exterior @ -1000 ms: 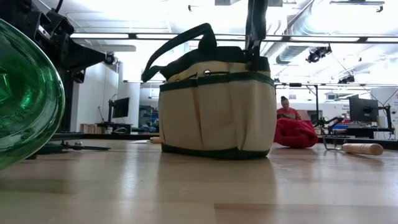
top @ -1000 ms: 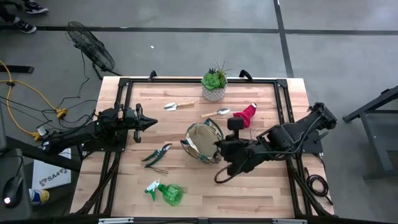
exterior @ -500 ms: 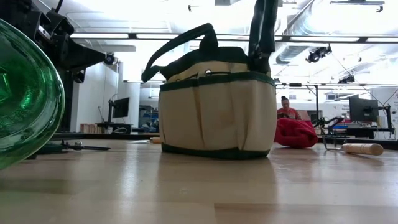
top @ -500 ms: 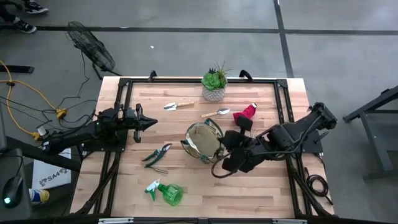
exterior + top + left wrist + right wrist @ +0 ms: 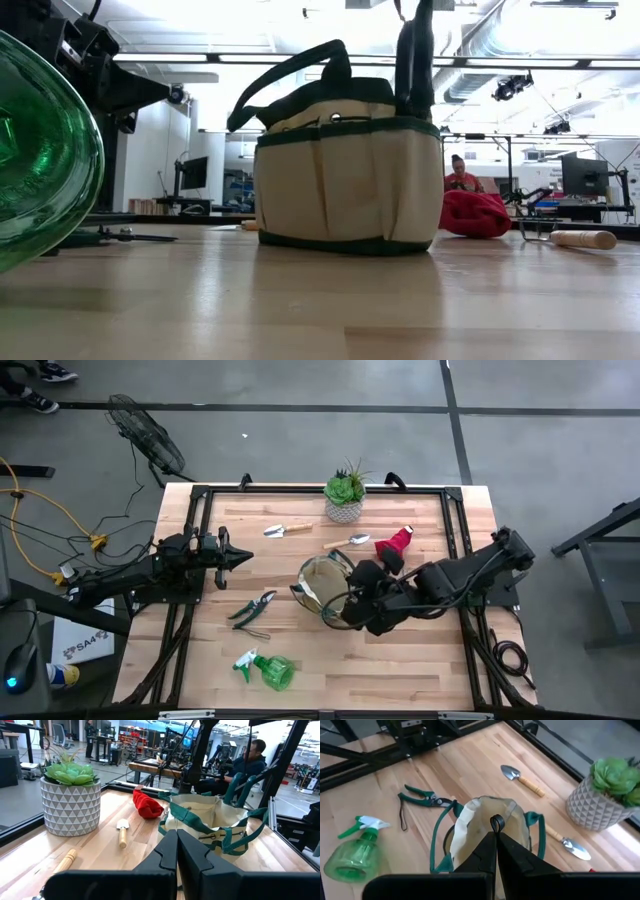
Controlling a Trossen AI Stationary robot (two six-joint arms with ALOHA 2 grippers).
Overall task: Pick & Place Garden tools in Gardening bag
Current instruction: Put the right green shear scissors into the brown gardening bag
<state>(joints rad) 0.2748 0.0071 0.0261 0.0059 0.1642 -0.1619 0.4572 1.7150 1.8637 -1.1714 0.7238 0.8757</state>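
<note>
The gardening bag (image 5: 327, 588) stands upright near the middle of the worktop (image 5: 420, 670), its mouth open. The right gripper (image 5: 352, 603) hangs over the bag's rim on the side toward the right edge, fingers pressed together with a thin black loop between them; in the low view that strap rises straight up out of the picture.

Around the bag lie the tools. Toward the far edge, 2 wooden-handled trowels (image 5: 287, 529) (image 5: 348, 542) lie to the left and in front of a potted succulent (image 5: 345, 497), which stands at the far edge, apart from the bag. The red cone-shaped piece (image 5: 396, 543) lies just beside the right arm, between the bag and the right edge. The pruning shears (image 5: 253, 608) lie on the bag's left, and the green spray bottle (image 5: 267, 669) lies on its side near the front edge.

The left gripper (image 5: 243, 558) waits over the left part of the worktop, closed and empty, pointing at the bag.
</note>
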